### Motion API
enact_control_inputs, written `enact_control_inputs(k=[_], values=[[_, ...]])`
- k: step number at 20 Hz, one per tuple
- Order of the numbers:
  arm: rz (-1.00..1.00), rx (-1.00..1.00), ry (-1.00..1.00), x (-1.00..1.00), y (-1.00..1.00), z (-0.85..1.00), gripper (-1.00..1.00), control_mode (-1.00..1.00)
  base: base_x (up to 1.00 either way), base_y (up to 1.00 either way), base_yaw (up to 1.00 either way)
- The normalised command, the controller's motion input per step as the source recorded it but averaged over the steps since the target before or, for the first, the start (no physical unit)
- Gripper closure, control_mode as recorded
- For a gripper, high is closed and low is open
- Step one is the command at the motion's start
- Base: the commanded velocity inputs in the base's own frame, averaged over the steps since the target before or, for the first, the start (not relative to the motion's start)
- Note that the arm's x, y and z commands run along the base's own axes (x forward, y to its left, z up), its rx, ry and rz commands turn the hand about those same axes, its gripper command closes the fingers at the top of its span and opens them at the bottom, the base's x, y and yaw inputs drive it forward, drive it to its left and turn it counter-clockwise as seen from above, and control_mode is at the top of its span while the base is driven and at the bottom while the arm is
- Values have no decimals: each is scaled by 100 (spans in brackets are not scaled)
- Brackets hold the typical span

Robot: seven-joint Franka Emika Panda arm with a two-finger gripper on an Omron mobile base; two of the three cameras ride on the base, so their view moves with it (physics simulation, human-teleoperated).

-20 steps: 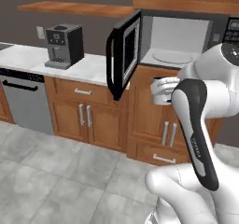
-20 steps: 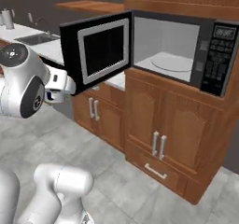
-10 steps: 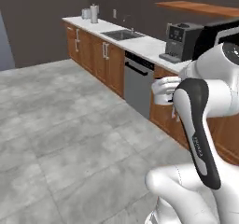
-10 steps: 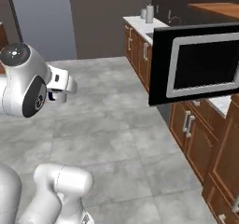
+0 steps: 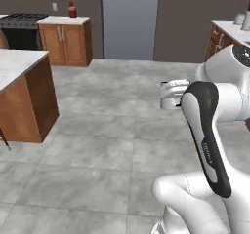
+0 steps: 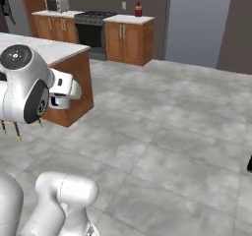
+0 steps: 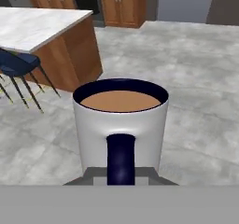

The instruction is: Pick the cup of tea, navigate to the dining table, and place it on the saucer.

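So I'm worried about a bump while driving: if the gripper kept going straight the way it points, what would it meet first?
Beyond the cup of tea it holds, bare floor; the dining table sits off to the left, though depth is unclear.

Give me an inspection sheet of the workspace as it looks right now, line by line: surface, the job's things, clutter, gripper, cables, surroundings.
Surface: dining table, white marble top on a brown wooden base, ahead and to the left; the part of its top in view is bare.
Job's things: cup of tea upright in the grip, brown liquid near the rim, dark handle facing the hand camera. Saucer: nothing seen.
Clutter: blue stool beside the table.
Gripper: gripper shut on the cup of tea, carried above the grey tile floor.
Cables: nothing seen.
Surroundings: stove between wooden cabinets on the far wall; red bottle on the counter.
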Motion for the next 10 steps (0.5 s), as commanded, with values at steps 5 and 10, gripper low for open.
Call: enact_control_inputs(k=[5, 10], values=[[0, 0, 0, 0, 0, 0, 100, 100, 13, 0, 99], [0, 0, 0, 0, 0, 0, 100, 100, 96, 29, 50]])
